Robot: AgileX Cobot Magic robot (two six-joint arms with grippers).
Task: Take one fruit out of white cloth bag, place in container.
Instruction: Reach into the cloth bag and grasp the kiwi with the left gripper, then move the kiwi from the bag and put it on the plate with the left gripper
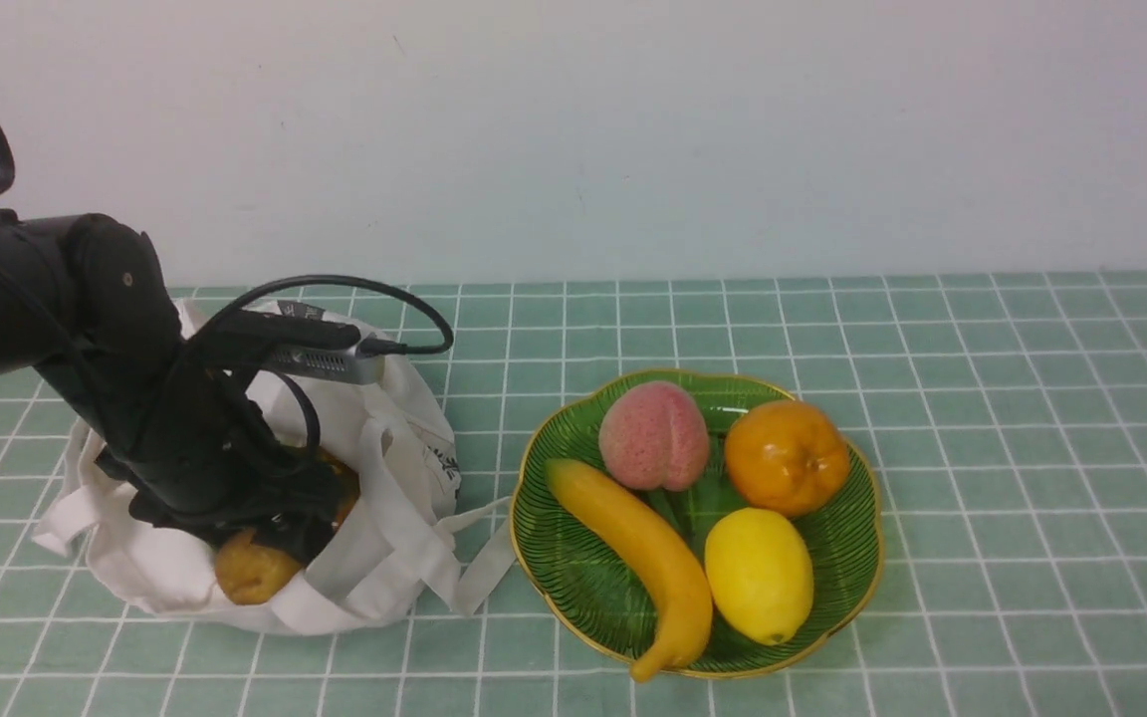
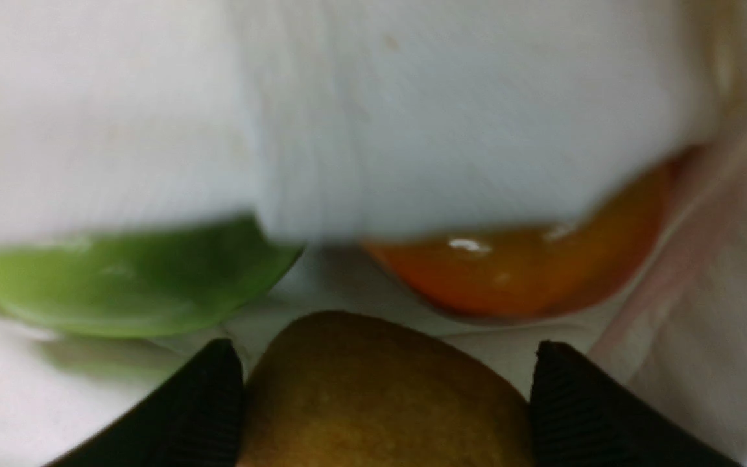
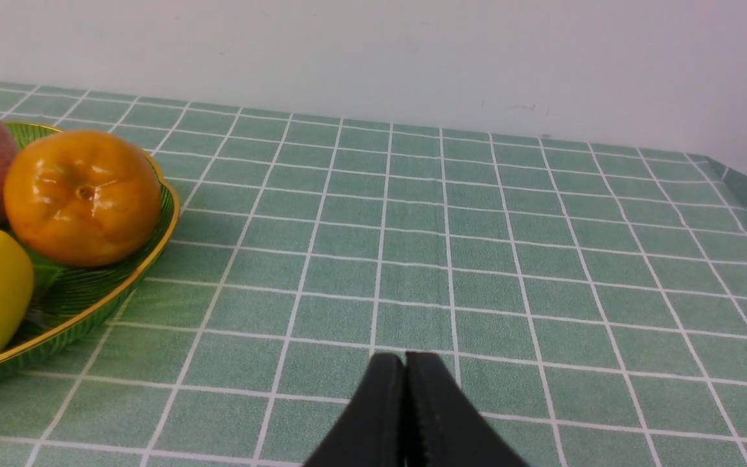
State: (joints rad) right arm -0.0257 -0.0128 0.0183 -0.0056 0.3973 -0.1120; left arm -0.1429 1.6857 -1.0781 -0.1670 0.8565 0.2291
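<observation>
At the far left my left arm (image 1: 135,398) slants down into the open mouth of the bag (image 1: 384,558), which lies slumped on the checked green table (image 1: 1032,398) with its rim folded back. My left gripper (image 2: 384,353) is inside it, clamped on the fruit (image 2: 380,402): the dull brown oval sits between my two black ribbed fingers (image 2: 218,402), and both of them appear to press its sides, though the wrist view is blurred. From the front, the fruit shows as a brownish lump at the near edge of the bag's opening, just below my arm. Past it, deeper in the bag, a green apple (image 2: 127,292) and an orange-red fruit (image 2: 529,272) lie side by side, half covered by a fold of white cloth. One strap (image 1: 484,558) trails out of the bag towards the right and reaches the rim of the dish (image 1: 862,538), which stands just beside the bag. In the dish a banana (image 1: 638,553) lies slantwise on the side nearest the bag, a peach (image 1: 653,436) sits behind it, an orange (image 1: 786,456) is to the right of the peach, and a lemon (image 1: 759,575) rests in front of the orange, touching the banana. Further right, my right gripper (image 3: 406,357) is over bare table, its jaws pressed together with nothing between them, well apart from the dish.
</observation>
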